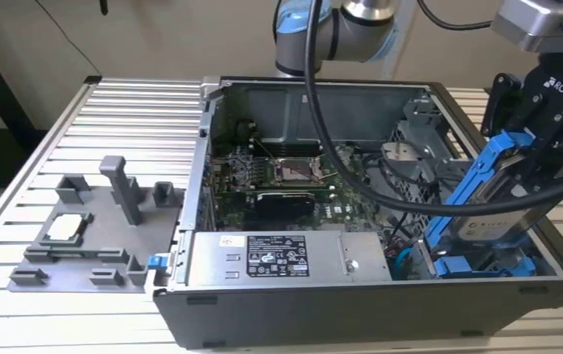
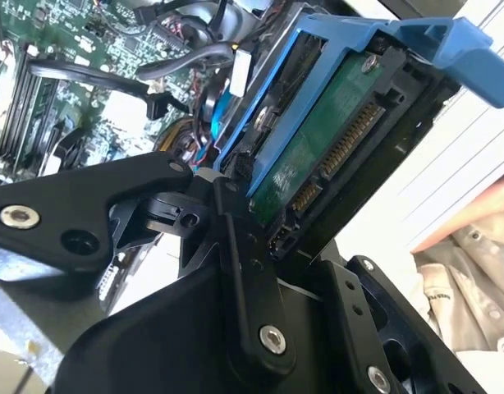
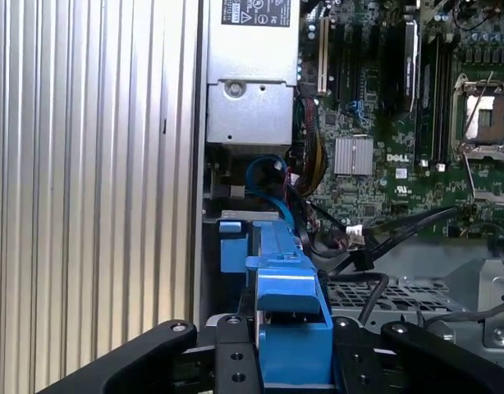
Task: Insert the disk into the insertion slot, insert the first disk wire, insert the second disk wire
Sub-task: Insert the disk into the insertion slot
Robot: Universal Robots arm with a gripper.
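Note:
My gripper [image 1: 529, 129] is shut on the disk [image 1: 491, 217], a silver-grey drive with a white label in a bright blue frame. The disk hangs tilted, its lower end down in the case's front corner on the exterior view's right. That end is just above the insertion slot [image 1: 483, 267], whose blue rails show beneath it. In the second wrist view the disk's green circuit board and connectors [image 2: 326, 152] sit between the black fingers [image 2: 235, 238]. In the first wrist view the blue frame [image 3: 289, 308] rises from my gripper [image 3: 291, 365] toward the slot's blue rail [image 3: 232, 246]. A loose blue cable [image 3: 267, 176] loops beside the slot.
The open computer case [image 1: 360, 310] holds a grey labelled power-supply box [image 1: 261, 258], a motherboard [image 1: 281, 173] and a perforated metal cage [image 1: 414, 144]. Black cables [image 1: 380, 195] cross the case toward the arm. A grey fixture [image 1: 94, 236] stands on the ribbed table at the exterior view's left.

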